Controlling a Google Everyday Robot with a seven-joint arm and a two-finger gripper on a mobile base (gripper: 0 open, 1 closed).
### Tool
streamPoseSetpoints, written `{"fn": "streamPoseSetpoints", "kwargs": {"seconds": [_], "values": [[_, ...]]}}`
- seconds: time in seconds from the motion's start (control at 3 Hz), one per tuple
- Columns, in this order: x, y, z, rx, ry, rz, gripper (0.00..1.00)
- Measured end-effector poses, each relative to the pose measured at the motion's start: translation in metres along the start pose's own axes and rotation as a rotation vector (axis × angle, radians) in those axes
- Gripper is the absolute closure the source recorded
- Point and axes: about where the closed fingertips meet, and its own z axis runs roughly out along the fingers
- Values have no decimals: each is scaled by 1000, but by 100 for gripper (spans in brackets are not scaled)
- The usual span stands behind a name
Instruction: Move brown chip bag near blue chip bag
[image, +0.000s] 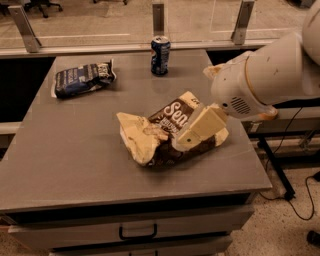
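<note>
- Table: flat grey top, smooth by the look of it, so I'd expect a foil bag to slide on it rather than catch.
- Arm: my big white housing fills the right side and blocks part of the table's right edge. The rest of me is cut off at the frame edge.
- Brown bag: lying mid-table toward the right, crumpled, with its cream end puffed up at the left. I judge it light, soft and crinkly, with slick foil and chips inside that would crush under a hard squeeze. The best hold, I'd say, is a raised fold or the crimped end, not the flat belly.
- Gripper: low over the bag's right half, covering part of the lettering. Open, but I cannot tell whether it touches the foil.
- Blue bag: far left corner, well apart from the brown one. Its print is too small to read.
- Can: upright near the far edge, one to steer clear of.
</note>
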Motion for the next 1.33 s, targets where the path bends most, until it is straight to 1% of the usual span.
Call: {"fn": "streamPoseSetpoints", "kwargs": {"seconds": [0.33,0.67,1.0,1.33], "values": [[2,9,8,-20,19,-55,0],[7,32,33,-90,15,-114,0],[13,50,58,-128,0,-151,0],[16,57,79,-134,-19,-179,18]]}}
